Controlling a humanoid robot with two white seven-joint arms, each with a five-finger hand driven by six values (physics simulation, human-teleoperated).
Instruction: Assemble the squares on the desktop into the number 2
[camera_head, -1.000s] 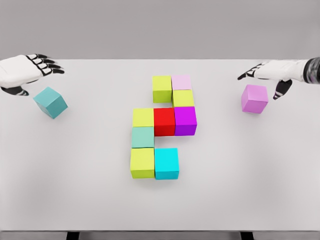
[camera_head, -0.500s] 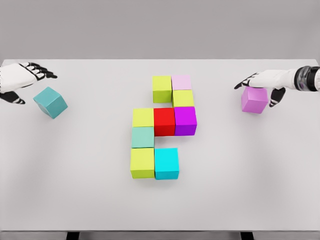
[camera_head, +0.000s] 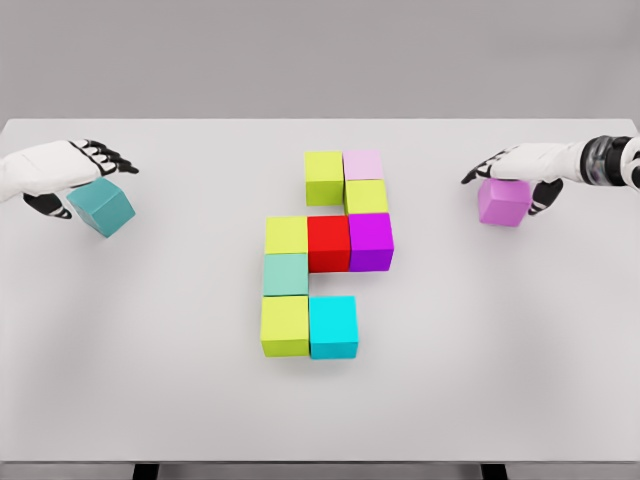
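Nearest on the white desk (camera_head: 150, 400) sits the cluster of blocks (camera_head: 325, 255), well apart from both hands and midway between them. Farther back, the left hand (camera_head: 60, 170) arches over the teal block (camera_head: 100, 205), fingers spread, thumb to the left of it; whether they clamp it I cannot tell. The right hand (camera_head: 520, 168) likewise covers the violet block (camera_head: 503, 201), fingers draped on top. Both blocks look rigid, light and smooth-faced; pinching opposite flat sides seems safest.
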